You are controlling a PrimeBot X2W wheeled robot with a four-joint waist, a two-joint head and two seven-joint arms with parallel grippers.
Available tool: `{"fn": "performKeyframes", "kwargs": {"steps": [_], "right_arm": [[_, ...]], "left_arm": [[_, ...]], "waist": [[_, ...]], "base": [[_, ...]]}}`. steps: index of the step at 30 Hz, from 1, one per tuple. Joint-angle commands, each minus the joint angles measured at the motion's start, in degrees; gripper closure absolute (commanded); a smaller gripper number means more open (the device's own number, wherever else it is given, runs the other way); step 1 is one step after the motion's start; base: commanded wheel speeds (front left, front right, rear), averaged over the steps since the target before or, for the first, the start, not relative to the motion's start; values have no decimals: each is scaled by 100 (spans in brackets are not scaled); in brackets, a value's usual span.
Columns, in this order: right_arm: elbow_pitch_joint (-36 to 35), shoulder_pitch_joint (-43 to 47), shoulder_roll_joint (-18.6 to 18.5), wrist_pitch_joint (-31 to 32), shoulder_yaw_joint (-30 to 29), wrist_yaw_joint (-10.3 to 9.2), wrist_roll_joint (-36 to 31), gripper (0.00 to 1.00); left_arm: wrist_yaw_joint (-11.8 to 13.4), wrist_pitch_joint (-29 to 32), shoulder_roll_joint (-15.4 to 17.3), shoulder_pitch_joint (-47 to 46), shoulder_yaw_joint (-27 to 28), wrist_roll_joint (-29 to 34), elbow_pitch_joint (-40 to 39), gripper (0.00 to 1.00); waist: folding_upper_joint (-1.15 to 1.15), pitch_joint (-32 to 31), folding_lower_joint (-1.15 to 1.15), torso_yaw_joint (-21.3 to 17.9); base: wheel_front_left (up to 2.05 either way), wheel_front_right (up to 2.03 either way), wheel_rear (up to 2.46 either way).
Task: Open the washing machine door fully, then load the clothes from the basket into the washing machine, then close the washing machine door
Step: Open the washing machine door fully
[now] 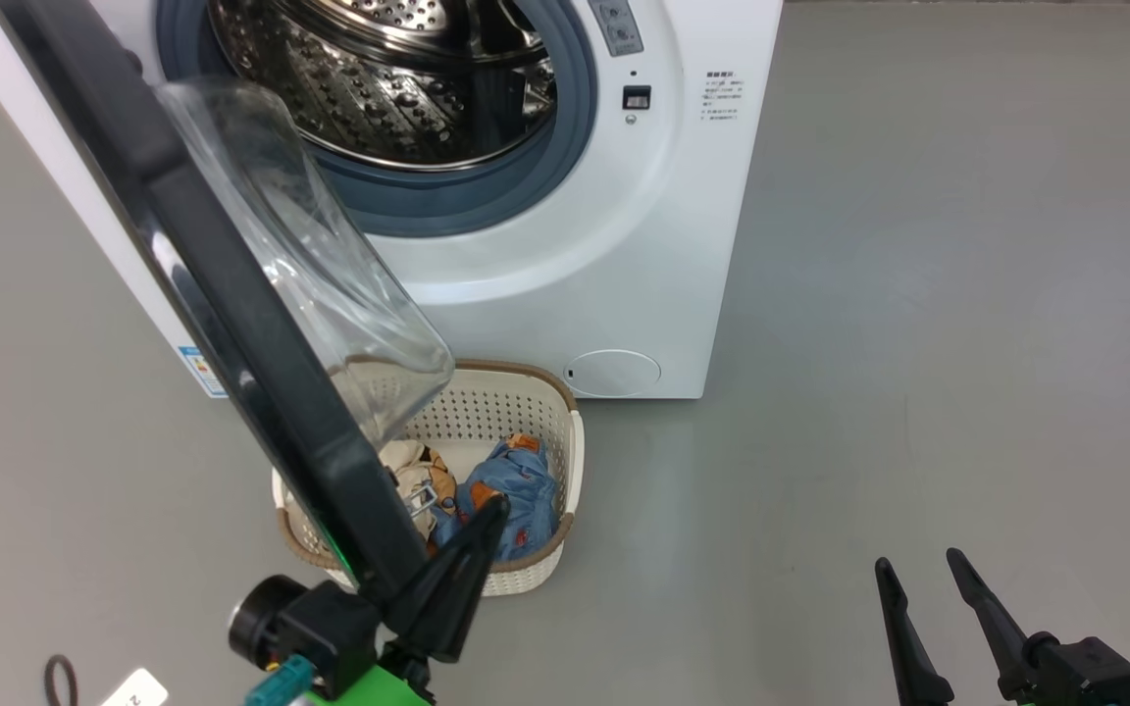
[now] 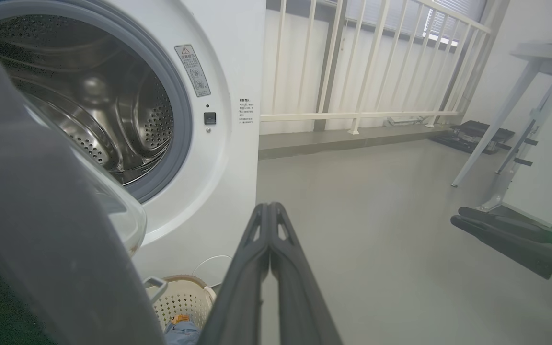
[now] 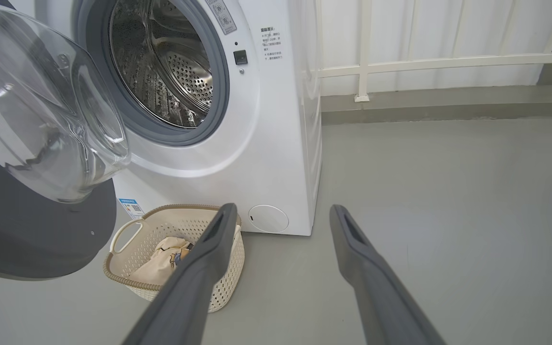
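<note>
The big white boxy front-loading washing machine (image 1: 624,255) is standing at the top centre of my head view, its perforated steel drum (image 1: 379,88) showing bare inside the grey-blue rubber seal (image 1: 447,196). Its large round door (image 1: 231,324), a glossy black ring around a bulging clear glass window, is hanging swung out from the opening and is cutting diagonally across the left half of that view. The small rectangular cream plastic basket (image 1: 487,407) with perforated sides and a brown woven-look rim is sitting on the grey floor (image 1: 918,343) just in front of the machine, partly under the door. The clothes (image 1: 516,485) are lying inside it: a blue printed garment on the right and a cream-white one on the left.

I am holding my left gripper (image 1: 491,510) at the bottom centre-left, fingers pressed together with nothing between them, just beside the door's lower edge; I cannot tell whether it is touching. My right gripper (image 1: 918,561) is hovering at the lower right over bare floor, fingers spread apart.
</note>
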Motion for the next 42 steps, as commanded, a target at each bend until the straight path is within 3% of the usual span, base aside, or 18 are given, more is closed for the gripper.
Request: {"fn": "performKeyframes", "kwargs": {"steps": [1,29,42], "right_arm": [[-135,-227,-50,-68,151,9,13,0],[-7,-364,-50,-68,171,9,14,0],[68,-388,-50,-68,211,9,88,0]], "left_arm": [[10,-36,62,-190,254,-7,-73,100],[-12,-37,-105,-242,678,-214,330,100],[116,-37,-155,-159,892,-181,509,100]], "waist": [[0,24,0,-20],[0,227,0,221],[0,215,0,381]], "base": [[0,0,0],[0,0,0],[0,0,0]]}}
